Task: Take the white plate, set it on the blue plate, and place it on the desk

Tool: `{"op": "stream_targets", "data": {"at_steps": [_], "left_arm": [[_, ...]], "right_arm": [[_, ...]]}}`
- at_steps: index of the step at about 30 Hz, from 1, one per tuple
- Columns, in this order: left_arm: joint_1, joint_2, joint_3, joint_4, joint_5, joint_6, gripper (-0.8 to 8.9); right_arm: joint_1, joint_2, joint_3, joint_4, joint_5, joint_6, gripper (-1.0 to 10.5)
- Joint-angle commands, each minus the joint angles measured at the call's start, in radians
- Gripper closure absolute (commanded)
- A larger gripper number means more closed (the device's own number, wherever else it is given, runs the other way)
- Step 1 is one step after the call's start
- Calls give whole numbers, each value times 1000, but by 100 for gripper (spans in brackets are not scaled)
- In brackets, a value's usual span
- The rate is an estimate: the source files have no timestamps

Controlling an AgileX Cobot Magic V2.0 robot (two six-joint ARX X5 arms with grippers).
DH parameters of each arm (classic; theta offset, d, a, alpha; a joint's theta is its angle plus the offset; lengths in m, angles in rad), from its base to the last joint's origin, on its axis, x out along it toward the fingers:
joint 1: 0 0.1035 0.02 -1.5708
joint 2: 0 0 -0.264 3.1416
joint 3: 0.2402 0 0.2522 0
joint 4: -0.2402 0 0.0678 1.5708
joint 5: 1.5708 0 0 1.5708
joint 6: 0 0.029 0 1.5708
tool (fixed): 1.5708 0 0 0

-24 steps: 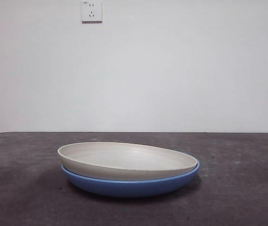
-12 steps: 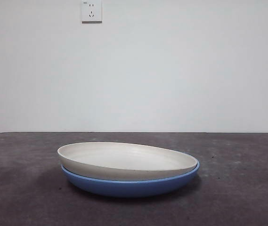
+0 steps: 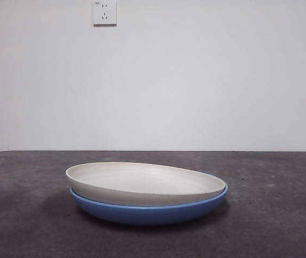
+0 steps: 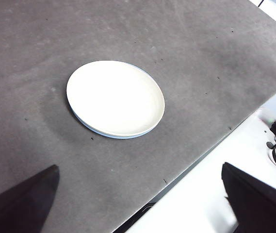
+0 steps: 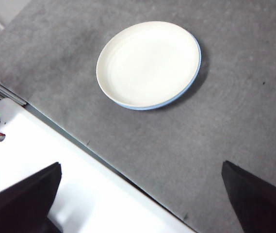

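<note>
neither plate has moved since the earlier front frames: both plates sit exactly as they did. left end effector (image 4: 138, 204) hangs high above the worktop (image 3: 282, 215) with its jaws spread wide and empty; right end effector (image 5: 138, 204) does the same, also spread and empty, well apart from the stack. white plate (image 3: 142, 183) lies nested in the blue plate (image 3: 147, 214), slightly tilted, its rim riding higher on one side. stacking looks done, so the remaining step is probably lifting the white plate back onto the bare worktop.
</note>
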Motion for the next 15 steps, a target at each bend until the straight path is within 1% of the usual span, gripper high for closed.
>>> {"op": "stream_targets", "data": {"at_steps": [1, 2, 3, 4, 5, 15], "left_arm": [[-8, 3, 8, 11, -3, -1, 589], [-8, 3, 8, 10, -3, 4, 725], [-8, 3, 8, 10, -3, 4, 817], [-8, 3, 8, 11, -3, 5, 790], [-8, 3, 8, 11, -3, 5, 794], [-8, 2, 8, 11, -3, 5, 792]], "right_arm": [[6, 3, 15, 20, 3, -9, 442], [6, 3, 15, 20, 6, -8, 606], [6, 3, 15, 18, 5, -9, 807], [6, 3, 15, 19, 5, -10, 968], [6, 3, 15, 20, 5, -12, 919], [6, 3, 15, 22, 5, -13, 918]]}}
